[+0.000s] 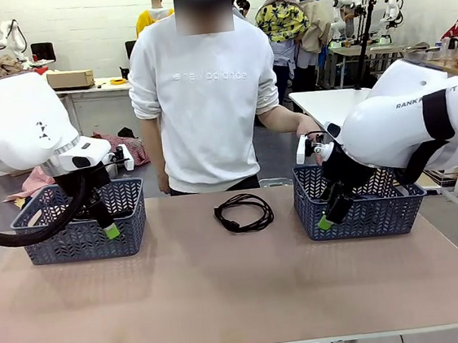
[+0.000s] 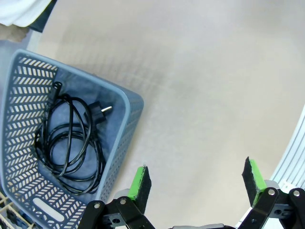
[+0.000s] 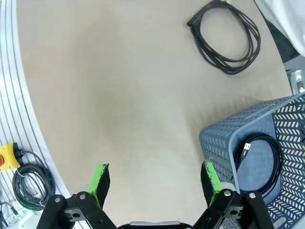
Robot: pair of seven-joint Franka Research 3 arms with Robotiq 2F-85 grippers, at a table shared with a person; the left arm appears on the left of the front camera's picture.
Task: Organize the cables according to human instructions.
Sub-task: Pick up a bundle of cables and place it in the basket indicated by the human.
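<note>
Though apart, three cables [image 1: 244, 212], two baskets [image 1: 82, 236].

front across table [image 1: 242, 293], wrists looking down

One coiled black cable [image 1: 244, 212] lies mid-table; one coils in each basket [image 2: 69, 143] [image 3: 259, 164].
</note>
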